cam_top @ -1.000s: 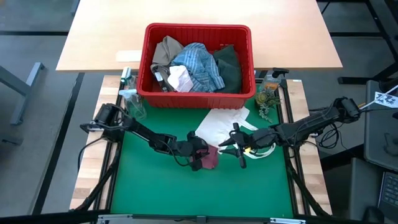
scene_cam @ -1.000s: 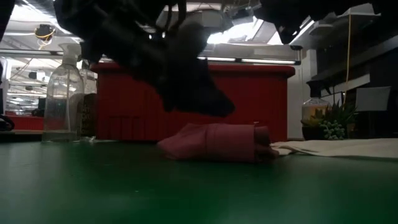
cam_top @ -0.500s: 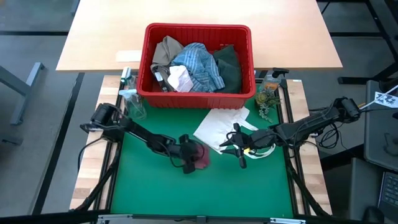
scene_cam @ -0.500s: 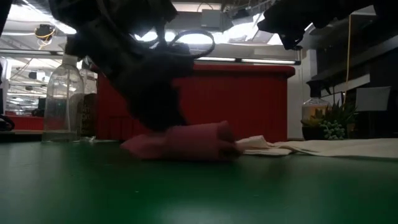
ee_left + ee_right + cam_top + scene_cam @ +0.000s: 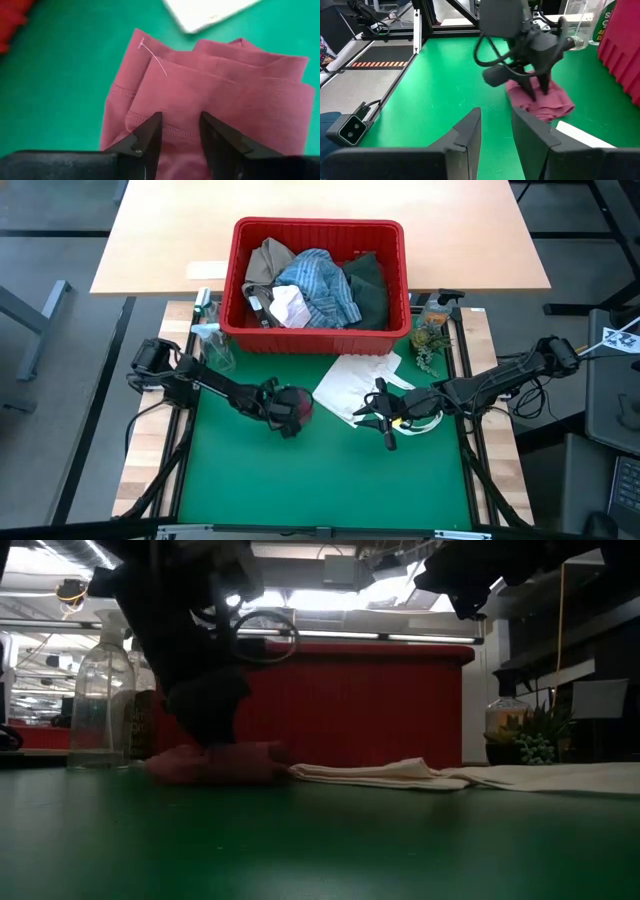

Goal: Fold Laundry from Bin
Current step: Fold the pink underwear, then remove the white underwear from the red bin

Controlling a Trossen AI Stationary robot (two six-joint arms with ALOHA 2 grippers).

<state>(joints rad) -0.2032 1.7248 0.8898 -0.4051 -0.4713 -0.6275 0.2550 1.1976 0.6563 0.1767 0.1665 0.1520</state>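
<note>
The small maroon cloth [image 5: 300, 403] lies folded in several layers on the green mat, left of centre. My left gripper [image 5: 288, 416] is down on it, part open, its fingertips pressing on top. My right gripper [image 5: 368, 412] hovers open above the mat's right half with nothing between its fingers. The red bin [image 5: 318, 225] stands at the mat's far edge. It holds a blue-white striped shirt [image 5: 318, 285], a tan garment [image 5: 268, 260], a dark green garment [image 5: 368, 285] and a small white cloth [image 5: 290, 308]. My left gripper has its two fingertips [image 5: 152, 131] on the maroon cloth's hemmed edge [image 5: 177, 131], with the folded layers showing between them. The fingers come slanting down from the table's left. The cloth lies flat on the mat [image 5: 215, 762], not lifted.
A flat white tote bag [image 5: 350, 380] lies on the mat between the cloth and my right gripper. A clear spray bottle [image 5: 212, 345] stands at the bin's left corner, a small plant [image 5: 430, 340] at its right. The near half of the mat [image 5: 320, 480] is bare.
My left gripper has gone toward the table's left and far edges, tipping more steeply down. The maroon cloth has slid with it along the mat, away from the tote bag, staying folded and flat.
</note>
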